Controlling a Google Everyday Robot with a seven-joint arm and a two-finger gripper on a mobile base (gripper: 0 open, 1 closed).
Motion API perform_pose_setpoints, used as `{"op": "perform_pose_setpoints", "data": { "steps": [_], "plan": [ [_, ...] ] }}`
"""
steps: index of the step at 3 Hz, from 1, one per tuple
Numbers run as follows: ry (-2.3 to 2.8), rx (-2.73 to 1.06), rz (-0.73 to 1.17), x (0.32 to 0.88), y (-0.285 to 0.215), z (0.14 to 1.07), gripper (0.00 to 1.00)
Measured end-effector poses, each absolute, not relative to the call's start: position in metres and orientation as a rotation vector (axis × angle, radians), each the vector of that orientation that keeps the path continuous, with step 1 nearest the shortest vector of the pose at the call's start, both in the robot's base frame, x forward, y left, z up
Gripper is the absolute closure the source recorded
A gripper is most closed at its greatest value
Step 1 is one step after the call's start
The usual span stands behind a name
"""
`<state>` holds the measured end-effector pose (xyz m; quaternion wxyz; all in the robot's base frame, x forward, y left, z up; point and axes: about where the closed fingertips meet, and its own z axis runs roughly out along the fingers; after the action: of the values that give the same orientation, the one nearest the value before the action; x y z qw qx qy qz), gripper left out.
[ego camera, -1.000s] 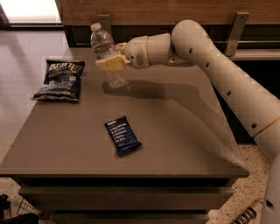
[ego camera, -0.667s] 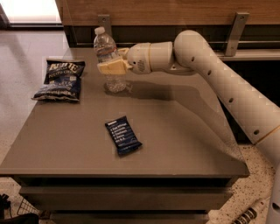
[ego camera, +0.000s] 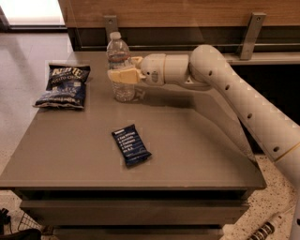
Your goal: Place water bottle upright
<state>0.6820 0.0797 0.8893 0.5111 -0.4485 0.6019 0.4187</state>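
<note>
- The table (ego camera: 197, 159), a grey-brown top with a thick front edge, fills most of the frame; speckled floor shows at the lower corners.
- A dark blue snack bar (ego camera: 131, 145) lies flat a little left of the frame's centre, tilted on a diagonal, well apart from everything else.
- A dark blue chip bag (ego camera: 63, 84) lies flat near the table's left edge, at the left of the frame, label side up.
- The water bottle (ego camera: 118, 52) stands upright in the upper middle-left of the frame, white cap at the top, its base at the table surface; whether the base bears on the top I cannot tell. It is to the right of the chip bag and apart from it.
- The gripper (ego camera: 121, 71) reaches in from the right at the bottle's mid-height, its cream fingers (ego camera: 123, 76) closed around the bottle's body, one in front and one behind.
- The white arm (ego camera: 243, 103) runs from the gripper toward the right edge of the frame.
- Behind the table, along the top of the frame, a wood panel (ego camera: 187, 11) carries two metal brackets (ego camera: 251, 28).
</note>
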Motion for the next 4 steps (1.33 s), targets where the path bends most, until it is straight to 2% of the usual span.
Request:
{"op": "perform_pose_setpoints", "data": {
  "steps": [1, 2, 3, 4],
  "plan": [
    [1.449, -1.08, 1.008, 0.682, 0.0797, 0.8932, 1.0],
    [1.448, -1.08, 1.008, 0.6819, 0.0799, 0.8945, 0.77],
    [1.448, -1.08, 1.008, 0.6819, 0.08, 0.8952, 0.46],
    [1.448, -1.08, 1.008, 0.6819, 0.08, 0.8954, 0.23]
  ]
}}
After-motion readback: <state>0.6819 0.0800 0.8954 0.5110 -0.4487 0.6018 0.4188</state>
